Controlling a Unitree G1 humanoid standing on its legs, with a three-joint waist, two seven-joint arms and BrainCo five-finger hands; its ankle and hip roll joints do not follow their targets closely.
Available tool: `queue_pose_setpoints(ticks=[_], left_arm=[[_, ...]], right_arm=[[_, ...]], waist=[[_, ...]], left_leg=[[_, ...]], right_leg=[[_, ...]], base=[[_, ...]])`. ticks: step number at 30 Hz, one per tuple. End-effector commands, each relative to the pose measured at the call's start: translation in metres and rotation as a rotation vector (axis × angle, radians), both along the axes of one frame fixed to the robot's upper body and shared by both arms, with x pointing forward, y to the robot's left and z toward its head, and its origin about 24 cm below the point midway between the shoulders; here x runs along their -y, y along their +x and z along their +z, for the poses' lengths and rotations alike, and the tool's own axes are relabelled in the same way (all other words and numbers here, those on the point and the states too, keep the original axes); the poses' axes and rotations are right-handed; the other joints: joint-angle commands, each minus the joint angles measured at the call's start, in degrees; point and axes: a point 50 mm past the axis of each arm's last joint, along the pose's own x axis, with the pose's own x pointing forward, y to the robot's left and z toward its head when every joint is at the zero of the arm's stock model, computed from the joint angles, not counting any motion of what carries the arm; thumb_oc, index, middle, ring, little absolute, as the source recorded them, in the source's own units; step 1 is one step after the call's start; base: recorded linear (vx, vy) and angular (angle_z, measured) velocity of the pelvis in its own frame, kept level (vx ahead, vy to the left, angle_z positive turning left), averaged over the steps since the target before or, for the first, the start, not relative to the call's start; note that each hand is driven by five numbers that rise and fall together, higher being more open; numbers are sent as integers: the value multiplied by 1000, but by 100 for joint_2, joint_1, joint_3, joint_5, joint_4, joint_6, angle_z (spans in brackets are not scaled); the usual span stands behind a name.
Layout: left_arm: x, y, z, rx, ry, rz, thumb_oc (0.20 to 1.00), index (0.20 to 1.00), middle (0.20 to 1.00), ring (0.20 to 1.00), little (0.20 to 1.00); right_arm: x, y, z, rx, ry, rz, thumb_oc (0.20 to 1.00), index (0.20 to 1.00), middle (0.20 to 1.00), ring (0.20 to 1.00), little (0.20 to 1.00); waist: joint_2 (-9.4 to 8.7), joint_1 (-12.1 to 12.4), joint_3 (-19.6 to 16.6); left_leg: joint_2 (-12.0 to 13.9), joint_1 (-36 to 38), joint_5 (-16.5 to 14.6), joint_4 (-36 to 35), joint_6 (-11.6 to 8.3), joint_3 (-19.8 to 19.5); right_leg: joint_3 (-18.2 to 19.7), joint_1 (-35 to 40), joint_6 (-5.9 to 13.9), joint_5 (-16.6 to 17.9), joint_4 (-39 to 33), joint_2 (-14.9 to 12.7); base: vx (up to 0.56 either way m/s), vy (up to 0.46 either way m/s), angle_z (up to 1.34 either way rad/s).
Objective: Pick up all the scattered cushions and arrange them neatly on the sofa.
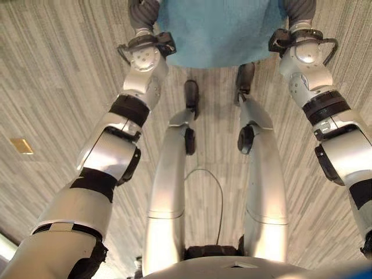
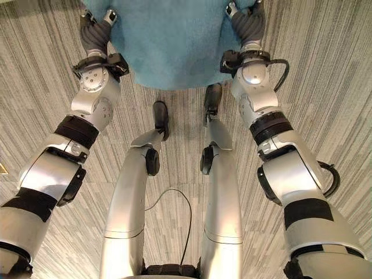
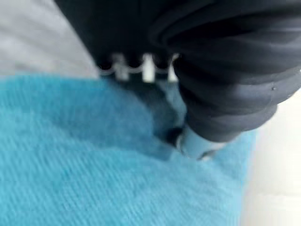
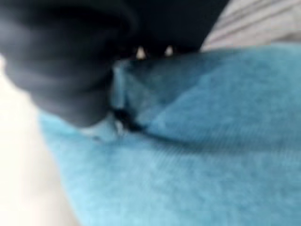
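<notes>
— At the top centre of the right eye view, what is being carried?

— A soft turquoise fabric cushion point(image 2: 168, 40) is held up between both hands, above the grey striped carpet floor point(image 2: 325, 87). Its long axis is seen to run across the frame, from one hand to the other.

— How is it gripped?

— The left hand point(image 2: 96, 26) is set at the cushion's left edge, and the right hand point(image 2: 247, 20) at its right edge. In the left wrist view, a thumb point(image 3: 195, 143) is pressed into the blue cloth and the fingers point(image 3: 148, 68) are curled over its edge. In the right wrist view the same pinch is shown: the thumb point(image 4: 106, 129) is dug into the fabric, and a fold is raised beside it. So both hands are judged to be closed on the cushion.

— Which hand is nearer, then?

— Neither; the cushion is spanned evenly, with the hands at about the same height in the frame. The sofa cannot be located from these views, so the direction of the coming placement cannot be told. It is judged that the cushion would need to be kept level by both arms moving together.
</notes>
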Motion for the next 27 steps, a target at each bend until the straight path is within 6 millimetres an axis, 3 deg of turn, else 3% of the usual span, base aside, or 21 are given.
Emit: queue_pose_setpoints(ticks=[1,7,10,11,12,14,15,16,20,27], left_arm=[[42,-26,-14,164,-110,-210,200,200,200,200,200],[29,-38,-43,146,-102,-190,200,200,200,200,200],[22,-43,-69,93,-107,-185,200,200,200,200,200],[19,-52,-85,71,-108,-202,200,200,200,200,200],[16,-58,-104,31,-81,-207,200,200,200,200,200],[13,-68,-122,-3,-38,-212,200,200,200,200,200],[13,-68,-122,-4,-38,-212,200,200,200,200,200],[13,-76,-141,-53,-23,-225,200,200,200,200,200],[13,-89,-165,-122,16,-251,200,200,200,200,200],[3,-104,-186,-185,83,-241,200,200,200,200,200]], right_arm=[[-64,-32,-12,181,-125,301,200,200,200,200,200],[-34,-40,-48,143,-109,223,200,200,200,200,200],[-27,-50,-71,118,-75,206,200,200,200,200,200],[-21,-58,-96,64,-34,201,200,200,200,200,200],[-19,-65,-118,10,-10,209,200,200,200,200,200],[-17,-73,-139,-44,-20,212,200,200,200,200,200],[-17,-74,-139,-45,-20,212,200,200,200,200,200],[-20,-81,-159,-103,3,237,200,200,200,200,200],[-15,-93,-180,-163,-31,213,200,200,200,200,200],[-1,-106,-185,-163,-123,144,200,200,200,200,200]], waist=[[238,-174,-1023],[207,-200,-1016],[175,-197,-1038],[193,-169,-1056],[186,-160,-1125],[183,-151,-1192],[185,-153,-1176],[173,-124,-1239],[157,-152,-1347],[61,-174,-1721]], left_leg=[[-76,144,512,-1046,-333,-659],[-26,1280,658,-1727,-428,-809],[8,2005,772,-2118,-485,-889],[47,2523,1069,-2521,-509,-923],[34,3024,1114,-2728,-537,-955],[64,3632,1160,-2986,-575,-988],[65,3664,1164,-2999,-576,-992],[116,4280,1195,-3226,-602,-1012],[167,5206,1186,-3516,-648,-989],[215,6293,1030,-3553,-754,-916]], right_leg=[[-190,375,558,-1069,772,-47],[-304,1515,528,-1103,245,-24],[-439,2260,508,-1122,-117,-53],[-543,2760,465,-942,-468,-49],[-621,3258,440,-970,-702,-24],[-745,3901,427,-986,-991,-30],[-750,3935,427,-983,-1005,-28],[-819,4595,422,-994,-1266,6],[-909,5621,398,-995,-1753,68],[-972,7002,383,-961,-2403,160]], base=[[-71,-63,-4],[-53,-70,6],[-64,-95,4],[-52,-121,10],[-18,-124,13],[49,-79,20],[67,-63,27],[87,-51,15],[94,-65,-2],[92,-47,14]])
